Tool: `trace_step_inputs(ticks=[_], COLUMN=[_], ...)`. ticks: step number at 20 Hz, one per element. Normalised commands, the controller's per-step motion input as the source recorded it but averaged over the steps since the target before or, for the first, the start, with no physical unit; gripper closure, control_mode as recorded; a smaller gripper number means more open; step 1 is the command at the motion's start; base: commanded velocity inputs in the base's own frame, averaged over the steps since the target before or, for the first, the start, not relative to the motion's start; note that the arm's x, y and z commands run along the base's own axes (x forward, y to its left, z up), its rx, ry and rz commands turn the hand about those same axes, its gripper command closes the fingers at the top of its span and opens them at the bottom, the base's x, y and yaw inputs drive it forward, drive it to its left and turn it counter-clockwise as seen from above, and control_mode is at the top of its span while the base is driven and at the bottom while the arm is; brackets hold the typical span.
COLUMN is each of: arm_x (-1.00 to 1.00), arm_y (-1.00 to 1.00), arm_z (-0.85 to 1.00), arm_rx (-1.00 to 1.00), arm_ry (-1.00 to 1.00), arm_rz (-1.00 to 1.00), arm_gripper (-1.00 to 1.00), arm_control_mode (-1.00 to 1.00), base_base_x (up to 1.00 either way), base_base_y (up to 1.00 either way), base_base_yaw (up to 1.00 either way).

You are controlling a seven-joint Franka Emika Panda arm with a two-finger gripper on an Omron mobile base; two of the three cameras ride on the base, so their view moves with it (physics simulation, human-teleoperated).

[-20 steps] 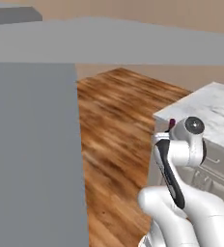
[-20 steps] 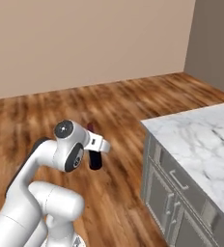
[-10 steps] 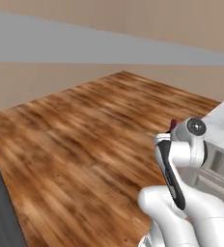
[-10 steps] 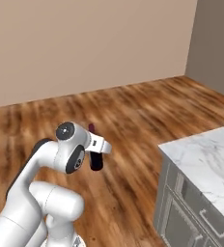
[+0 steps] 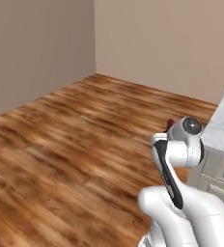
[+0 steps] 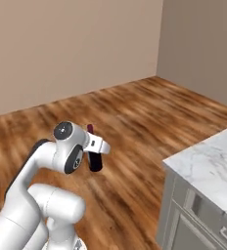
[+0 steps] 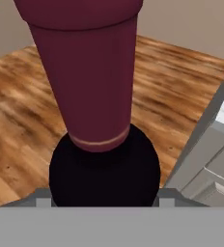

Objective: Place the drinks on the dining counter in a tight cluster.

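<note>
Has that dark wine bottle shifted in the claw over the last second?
No. The wine bottle sits beside the same white arm joint; only the room has swung past as the base turns.

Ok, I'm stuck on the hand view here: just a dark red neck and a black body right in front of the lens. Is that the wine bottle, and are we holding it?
Observer: Yes. In the right base view the wine bottle hangs at the gripper, off the floor, so it is held.
Operator: Is it upright?
Observer: Roughly; its red neck points up above the hand in the right base view.
Operator: How is the counter placed from the arm?
Observer: The marble counter sits to the arm's right, with wood floor between it and the bottle.
Operator: Any other drinks on it?
Observer: The part of the marble in view is bare; the rest runs out of frame.
</note>
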Motion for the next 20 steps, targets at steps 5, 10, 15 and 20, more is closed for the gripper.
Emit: trace_step_inputs(ticks=[5,10,15,20], arm_x=[0.00,0.00,0.00,0.00], arm_y=[0.00,0.00,0.00,0.00], arm_z=[0.00,0.00,0.00,0.00], arm_rx=[0.00,0.00,0.00,0.00], arm_ry=[0.00,0.00,0.00,0.00], arm_rz=[0.00,0.00,0.00,0.00], arm_gripper=[1.00,1.00,1.00,1.00], arm_control_mode=[1.00,1.00,1.00,1.00], base_base_x=[0.58,0.57,0.60,0.61], base_base_y=[0.28,0.28,0.29,0.35], base_base_yaw=[-0.51,-0.52,-0.49,-0.47])
